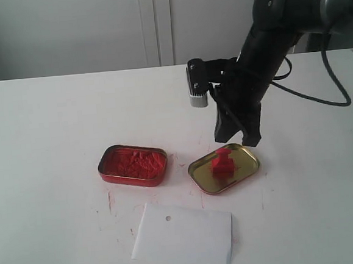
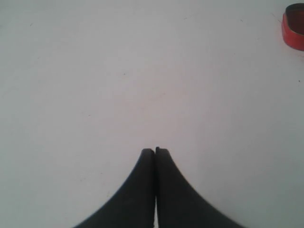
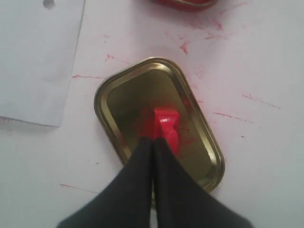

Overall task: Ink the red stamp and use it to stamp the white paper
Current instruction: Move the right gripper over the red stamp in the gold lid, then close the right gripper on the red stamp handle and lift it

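Note:
The red stamp (image 1: 222, 164) stands upright inside the gold-coloured tin lid (image 1: 244, 164), right of the table's middle. My right gripper (image 1: 238, 140) hovers just above and behind the stamp, its black fingers pressed together with nothing between them. In the right wrist view the shut gripper (image 3: 153, 139) covers part of the stamp (image 3: 166, 122), which rests on the lid's floor (image 3: 128, 99) among red smears. The white paper (image 1: 184, 234) lies flat in front of the tins; its punched hole is near the far edge. My left gripper (image 2: 155, 150) is shut over bare table, outside the exterior view.
The red tin of crumbly paste (image 1: 132, 165) sits open left of the lid; its corner shows in the left wrist view (image 2: 294, 26). Red ink streaks mark the table around both tins. A corner of the paper (image 3: 38, 57) lies beside the lid.

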Motion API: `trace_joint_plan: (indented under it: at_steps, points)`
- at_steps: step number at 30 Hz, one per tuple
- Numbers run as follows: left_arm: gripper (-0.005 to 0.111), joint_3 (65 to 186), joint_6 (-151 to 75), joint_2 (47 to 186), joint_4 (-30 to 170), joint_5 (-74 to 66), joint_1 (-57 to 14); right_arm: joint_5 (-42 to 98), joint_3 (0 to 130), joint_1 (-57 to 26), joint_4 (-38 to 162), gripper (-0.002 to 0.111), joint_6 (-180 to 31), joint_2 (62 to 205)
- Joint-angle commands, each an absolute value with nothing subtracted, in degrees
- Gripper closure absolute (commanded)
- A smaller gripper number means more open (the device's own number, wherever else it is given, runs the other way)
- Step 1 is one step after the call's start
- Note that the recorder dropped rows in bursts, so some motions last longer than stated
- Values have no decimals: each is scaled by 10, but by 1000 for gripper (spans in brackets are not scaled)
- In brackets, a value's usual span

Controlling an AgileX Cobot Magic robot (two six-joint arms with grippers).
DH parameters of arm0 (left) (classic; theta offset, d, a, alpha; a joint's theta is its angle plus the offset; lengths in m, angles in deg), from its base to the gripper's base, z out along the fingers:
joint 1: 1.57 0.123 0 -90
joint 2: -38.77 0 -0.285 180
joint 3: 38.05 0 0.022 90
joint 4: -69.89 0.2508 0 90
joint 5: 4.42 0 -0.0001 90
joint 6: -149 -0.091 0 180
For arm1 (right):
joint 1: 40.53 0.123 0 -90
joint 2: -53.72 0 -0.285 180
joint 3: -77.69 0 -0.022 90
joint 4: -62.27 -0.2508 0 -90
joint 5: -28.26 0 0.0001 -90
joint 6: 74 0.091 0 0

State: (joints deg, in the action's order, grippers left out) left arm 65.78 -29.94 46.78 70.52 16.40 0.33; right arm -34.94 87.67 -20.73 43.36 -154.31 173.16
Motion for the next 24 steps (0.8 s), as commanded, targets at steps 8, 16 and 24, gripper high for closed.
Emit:
trace_joint_plan:
  at_steps: [8,16,24]
  points:
    - [107,654,-298,466,703,164,-2,-321,876,-199,513,73,-1595,1760]
    - [107,654,-298,466,703,164,-2,-294,876,-199,496,71,-1595,1771]
    - [107,654,-298,466,703,164,-2,-274,854,-199,471,71,-1592,1796]
